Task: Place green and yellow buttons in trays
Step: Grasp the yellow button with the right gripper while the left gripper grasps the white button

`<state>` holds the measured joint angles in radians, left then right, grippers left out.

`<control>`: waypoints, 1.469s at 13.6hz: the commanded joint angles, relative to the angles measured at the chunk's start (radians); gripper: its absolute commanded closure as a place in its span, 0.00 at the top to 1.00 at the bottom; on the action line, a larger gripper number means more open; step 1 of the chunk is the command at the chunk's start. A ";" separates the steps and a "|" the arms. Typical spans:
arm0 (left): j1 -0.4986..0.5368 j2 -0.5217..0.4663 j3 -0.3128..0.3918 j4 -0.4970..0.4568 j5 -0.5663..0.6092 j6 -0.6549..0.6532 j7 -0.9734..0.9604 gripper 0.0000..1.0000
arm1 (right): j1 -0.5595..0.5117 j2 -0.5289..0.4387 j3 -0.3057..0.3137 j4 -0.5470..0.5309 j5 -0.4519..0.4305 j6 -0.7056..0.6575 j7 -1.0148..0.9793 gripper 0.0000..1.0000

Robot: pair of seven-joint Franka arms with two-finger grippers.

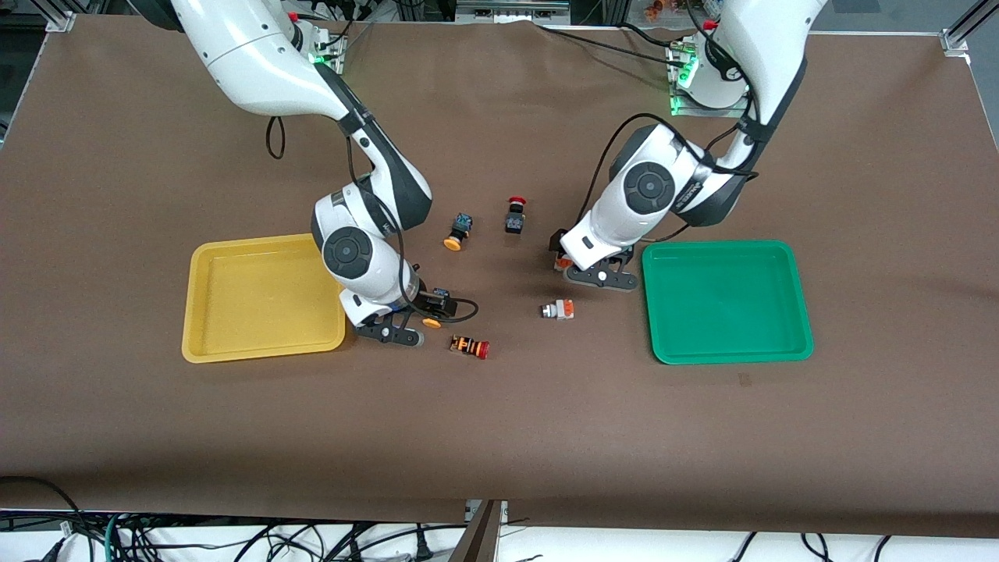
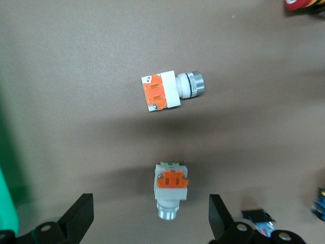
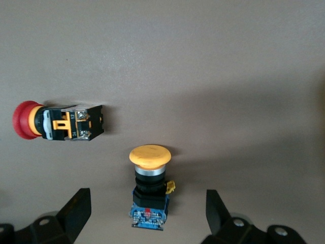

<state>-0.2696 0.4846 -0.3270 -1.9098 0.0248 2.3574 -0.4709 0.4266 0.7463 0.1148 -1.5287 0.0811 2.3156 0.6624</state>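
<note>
Two white-grey switches with orange marks (image 2: 163, 92) (image 2: 170, 189) lay near the green tray (image 1: 726, 300) and two yellow-capped black ones (image 1: 458, 232) (image 3: 150, 185) near the yellow tray (image 1: 261, 297), both trays bare, while the left gripper (image 2: 152, 216) and right gripper (image 3: 147, 213) each hung spread wide over one.

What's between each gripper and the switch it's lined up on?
Nothing visible. The open left gripper straddles a white-grey switch lying on the table beside the green tray. The open right gripper straddles a yellow-capped switch beside the yellow tray.
</note>
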 commanded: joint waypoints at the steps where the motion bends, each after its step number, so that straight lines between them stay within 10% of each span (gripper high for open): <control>1: -0.033 0.051 0.006 0.006 0.108 0.054 -0.119 1.00 | 0.024 0.034 -0.007 0.018 -0.004 0.016 0.016 1.00; 5: -0.056 0.087 0.010 0.009 0.136 0.080 -0.150 1.00 | 0.040 0.067 -0.009 0.018 -0.004 0.033 0.016 1.00; 10: -0.059 0.121 0.006 0.015 0.237 0.095 -0.227 1.00 | 0.029 0.062 -0.009 0.019 -0.003 0.027 -0.009 0.04; 17: -0.083 0.146 0.008 0.009 0.267 0.106 -0.275 1.00 | -0.054 -0.043 -0.053 0.021 -0.004 -0.189 -0.221 0.00; 18: -0.089 0.146 0.008 0.005 0.267 0.102 -0.294 0.91 | -0.054 -0.066 -0.091 0.018 -0.004 -0.258 -0.280 0.00; 20: -0.091 0.146 0.006 0.006 0.267 0.100 -0.322 0.43 | -0.054 -0.108 -0.173 -0.007 -0.004 -0.330 -0.418 0.00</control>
<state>-0.3469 0.6290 -0.3266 -1.9103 0.2609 2.4679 -0.7471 0.3720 0.6942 -0.0061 -1.4900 0.0779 2.0393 0.3522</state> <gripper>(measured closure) 0.075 0.559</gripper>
